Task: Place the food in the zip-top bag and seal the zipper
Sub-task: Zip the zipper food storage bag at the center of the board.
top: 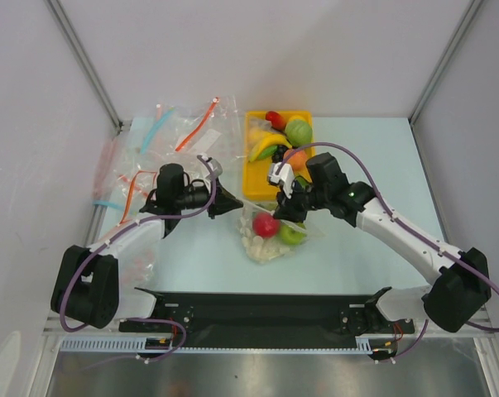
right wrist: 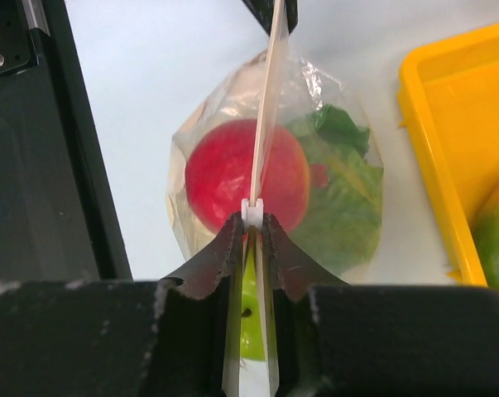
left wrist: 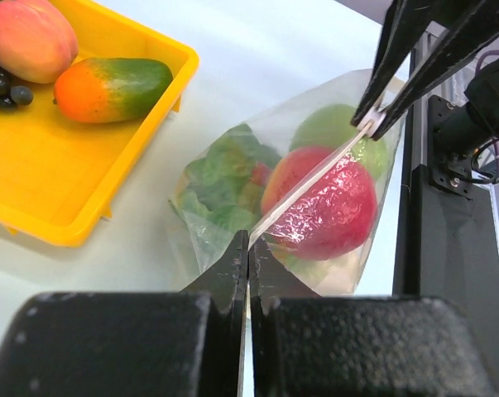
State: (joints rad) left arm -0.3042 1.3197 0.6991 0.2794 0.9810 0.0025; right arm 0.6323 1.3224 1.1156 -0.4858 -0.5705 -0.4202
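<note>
- Pale blue desk [top: 373, 157] holds everything, and both arms reach in from its near edge.
- Yellow tray [top: 248, 161] sits at the middle of the far edge with more toy fruit in it.
- Spare bags [top: 162, 132] with blue and red strips lie by the far left corner, out of the way.
- Zip-top bag [right wrist: 315, 78] is in the middle of the desk, just in front of the tray. It is held by its top edge, so the mouth faces up and nothing can roll out.
- Cabbage [left wrist: 224, 178] is inside the bag, on the tray side.
- Red fruit [right wrist: 220, 178] is inside too, pressed against the plastic next to the cabbage.
- Green apple [left wrist: 328, 124] is inside, touching the red fruit.
- Zipper [right wrist: 264, 124] runs as one tight pale line from one arm to the other. It is pulled straight so its two sides line up. It looks shut, but I cannot tell for the whole way.
- Left fingers [left wrist: 244, 248] are squeezed closed on one end of the zipper.
- Right fingers [right wrist: 239, 231] are squeezed closed partway along the zipper, with its small white slider poking up between them.
- I think all the food is in, and only the sealing is left to finish.
</note>
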